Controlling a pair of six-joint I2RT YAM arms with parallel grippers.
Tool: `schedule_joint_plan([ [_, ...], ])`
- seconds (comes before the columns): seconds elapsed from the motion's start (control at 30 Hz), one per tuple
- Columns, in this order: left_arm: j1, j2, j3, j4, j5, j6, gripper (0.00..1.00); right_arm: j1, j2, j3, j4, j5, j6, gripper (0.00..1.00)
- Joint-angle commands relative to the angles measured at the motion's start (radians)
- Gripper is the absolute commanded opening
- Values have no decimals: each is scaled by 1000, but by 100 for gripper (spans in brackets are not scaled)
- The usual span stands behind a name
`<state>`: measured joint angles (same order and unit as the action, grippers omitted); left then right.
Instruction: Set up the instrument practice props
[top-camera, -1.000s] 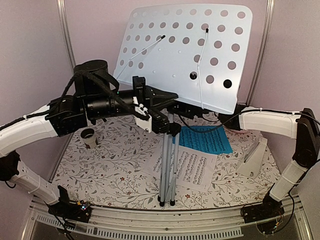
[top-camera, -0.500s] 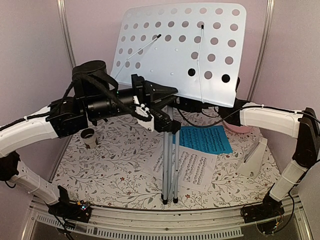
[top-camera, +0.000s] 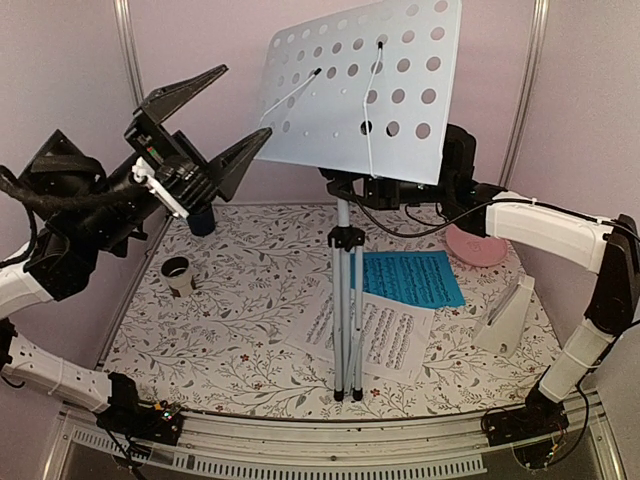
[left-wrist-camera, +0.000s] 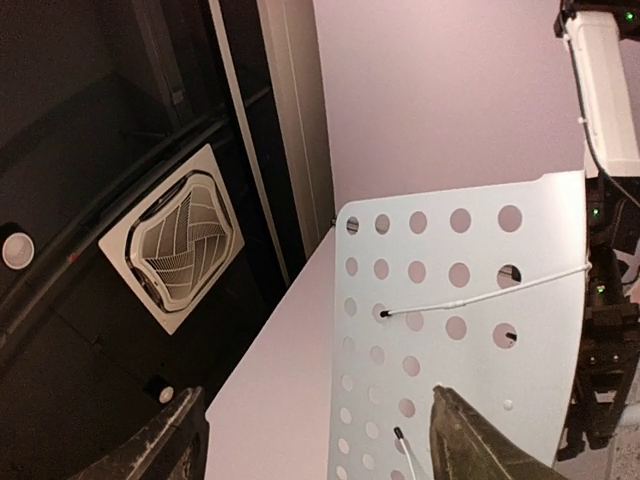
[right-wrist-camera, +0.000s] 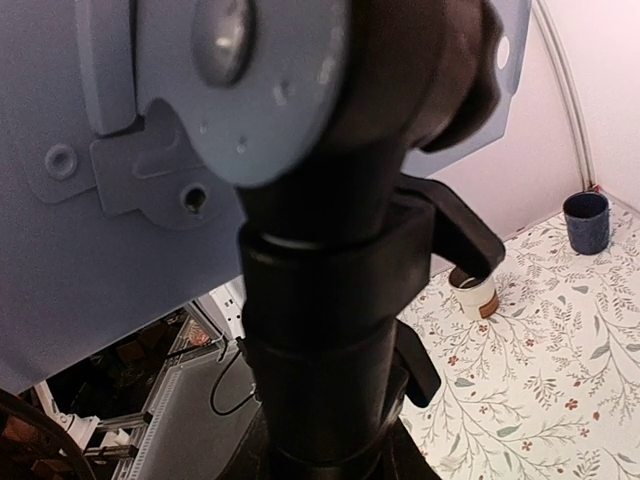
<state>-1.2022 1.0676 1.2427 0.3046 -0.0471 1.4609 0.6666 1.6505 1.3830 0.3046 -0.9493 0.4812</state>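
The music stand (top-camera: 345, 290) is held upright by my right gripper over the middle of my table, its legs drawn close together and its perforated pale tray (top-camera: 360, 90) tilted up high, two thin wire arms lying across its face. The overhead camera alone shows me the whole layout. The white sheet (top-camera: 385, 335) lies flat at the foot of the pole. The blue sheet (top-camera: 410, 278) overlaps its far edge at about 2 o'clock from the pole. The white metronome (top-camera: 505, 315) sits at 3 o'clock, near the table's right edge.

My left wrist camera looks up past the tray's holes to a ceiling panel (left-wrist-camera: 172, 240). My right wrist camera is filled by the stand's black neck and the grey bracket behind the tray.

The left gripper (top-camera: 245, 103) hangs at 10 o'clock with its jaws spread wide, holding nothing, clear of the tray's edge. The right gripper (top-camera: 385, 188) is up against the neck under the tray, its jaws closed on it.

A pink plate (top-camera: 475, 245) sits at 2 o'clock, and two cups (top-camera: 178, 275) sit at 9 and 10 o'clock on the floral cloth (top-camera: 250, 320).
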Motion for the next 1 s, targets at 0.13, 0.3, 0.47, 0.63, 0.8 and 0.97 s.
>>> schedule_joint_plan([
  [0.13, -5, -90, -202, 131, -279, -537, 72, -53, -167, 194, 92, 154, -111, 0],
  [0.3, 42, -68, -302, 58, -408, -879, 69, -52, -195, 211, 59, 279, -169, 0],
  [0.47, 155, -15, -402, 19, -254, -1255, 60, -52, -212, 214, 36, 341, -201, 0],
  [0.63, 256, 84, -458, 90, 7, -1443, 56, -53, -220, 225, 23, 378, -219, 0],
  [0.8, 259, 207, -469, 140, 153, -1454, 56, -53, -205, 261, -13, 403, -244, 0],
  [0.97, 258, 296, -435, 193, 130, -1487, 50, -52, -212, 259, -19, 458, -261, 0],
])
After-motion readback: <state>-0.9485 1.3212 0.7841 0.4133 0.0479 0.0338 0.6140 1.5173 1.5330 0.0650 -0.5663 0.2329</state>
